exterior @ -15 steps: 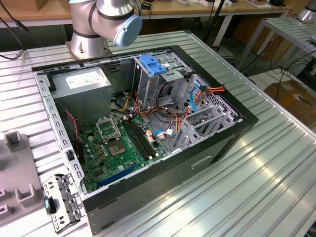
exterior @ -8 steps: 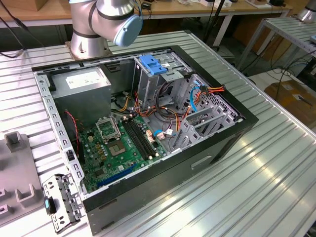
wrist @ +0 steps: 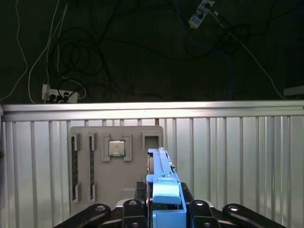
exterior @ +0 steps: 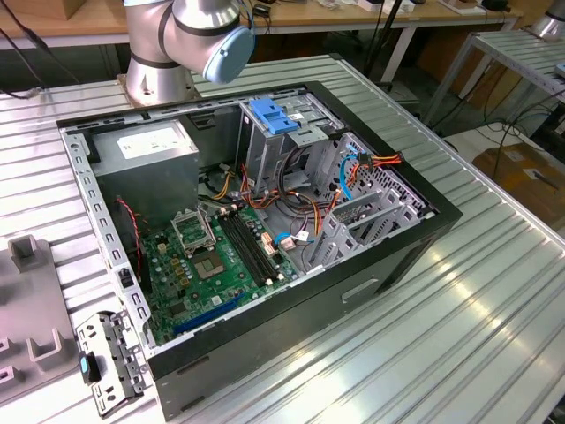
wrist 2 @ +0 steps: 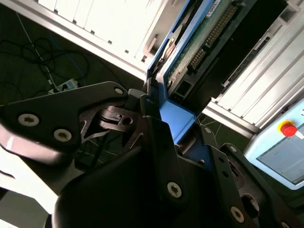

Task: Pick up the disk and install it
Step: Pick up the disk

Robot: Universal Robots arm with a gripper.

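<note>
First wrist view: gripper (wrist: 164,206) is clamped on the disk (wrist: 160,164). The disk shows edge-on, blue rail (wrist: 166,192) toward the camera, with black fingers (wrist: 141,197) pressing on its two flat sides. The disk's far end lines up over a grey tray (wrist: 118,180) lying on the slatted table (wrist: 237,161); it hangs well clear of the tray. The tray has a CPU (wrist: 116,148) in a pocket and RAM sticks (wrist: 74,166) in slots beside it. Past the table edge the floor is dark, with loose cables (wrist: 71,61) and a power strip (wrist: 59,96). Second wrist view, same grip from the other side: the disk's circuit side with a connector row faces the camera, the rail runs along its edge, and the jaws are closed tight on it. A pendant (wrist 2: 287,128) with a red button sits off beyond the table. Exterior view: the arm (exterior: 190,35) base stands at the far end of the table, behind the open case (exterior: 353,291). Inside the case are the motherboard (exterior: 212,256), the PSU (exterior: 146,146) in the far corner, and the drive cage (exterior: 282,150) with a blue latch (exterior: 274,115) on top. A metal bracket (exterior: 110,362) lies on the table just beside the case's near corner, on the exterior view's left, next to the tray. The disk is in the gripper by the tray, not yet installed in the case.
</note>
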